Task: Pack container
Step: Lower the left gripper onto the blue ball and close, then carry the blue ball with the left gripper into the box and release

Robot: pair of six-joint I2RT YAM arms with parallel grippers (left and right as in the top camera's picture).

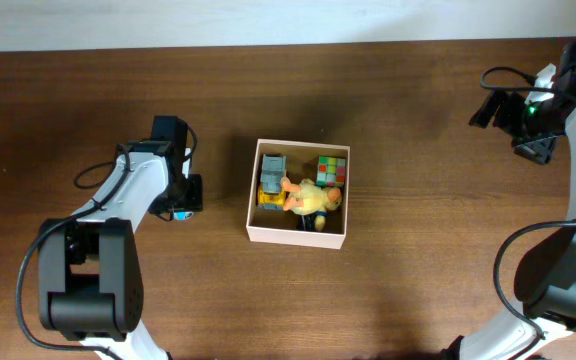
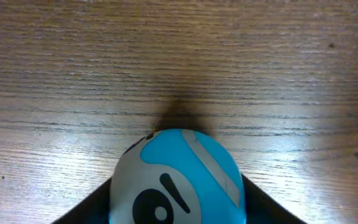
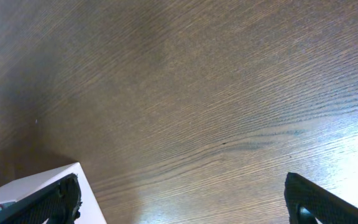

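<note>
White-walled square container [image 1: 298, 238], toys [image 1: 308, 197] inside; left hand [image 1: 180, 212] clasps blue ball [image 2: 178, 180]; right hand [image 3: 179, 202] wide.

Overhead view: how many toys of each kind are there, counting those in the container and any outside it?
Colour-block cube: 1
Yellow-and-grey toy truck: 1
Yellow soft figure: 1
Blue-and-grey ball, outside the container: 1
Total: 4 toys, 3 of them inside.

Robot lab, wooden table [image 1: 408, 300]
</note>
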